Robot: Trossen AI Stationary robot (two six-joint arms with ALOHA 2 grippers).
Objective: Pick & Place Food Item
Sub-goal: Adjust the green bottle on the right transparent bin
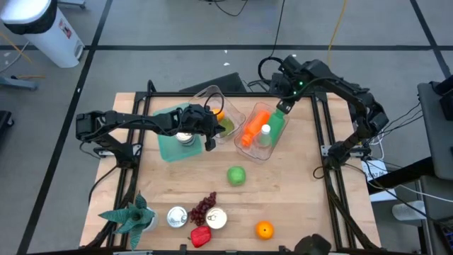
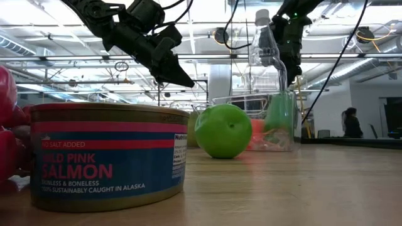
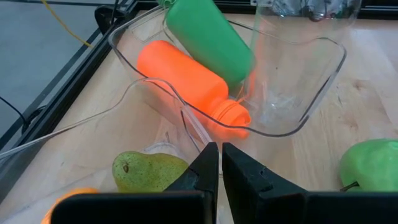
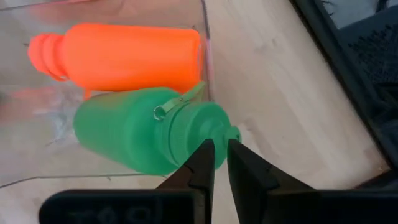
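Observation:
A green apple (image 1: pixel 236 176) (image 2: pixel 223 130) rests on the wooden table near its middle. A pear (image 3: pixel 146 171) and an orange fruit (image 1: pixel 218 112) lie in a clear container (image 1: pixel 211 93). My left gripper (image 1: pixel 210 139) (image 3: pixel 219 165) hangs shut just above that container's near wall, holding nothing. A second clear bin (image 1: pixel 256 153) holds an orange bottle (image 4: pixel 118 56), a green bottle (image 4: pixel 146 127) and a clear bottle (image 1: pixel 265 134). My right gripper (image 1: pixel 283 106) (image 4: pixel 221 163) is shut above the green bottle's cap end, with nothing between its fingers.
At the near edge lie an orange (image 1: pixel 265 229), grapes (image 1: pixel 204 207), a red pepper (image 1: pixel 200 236), a tin (image 1: pixel 177 216) (image 1: pixel 217 218), a salmon can (image 2: pixel 110 154) and a small plant (image 1: pixel 131 216). A teal tray (image 1: pixel 170 145) with a tin sits under the left arm.

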